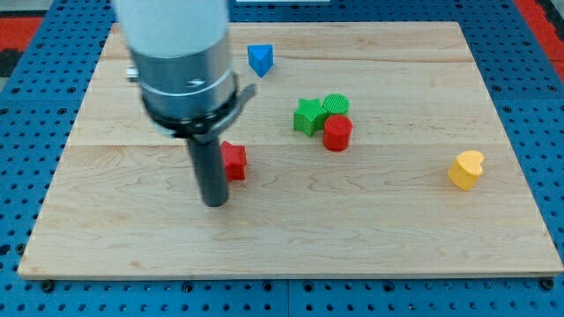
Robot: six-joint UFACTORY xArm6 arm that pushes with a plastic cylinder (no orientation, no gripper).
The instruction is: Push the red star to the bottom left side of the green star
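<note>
The smooth dark rod's tip (214, 202) is resting on the pale wooden board (352, 229), gripping nothing, just in front of the red plastic star (234, 161), which is sitting well left of the green plastic star (307, 116).

Red star (235, 161) partly hidden behind the rod; arm housing (176, 53) cropped by the view's top edge.

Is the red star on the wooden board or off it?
On: the red star rests on the board, beside my tip.
</note>
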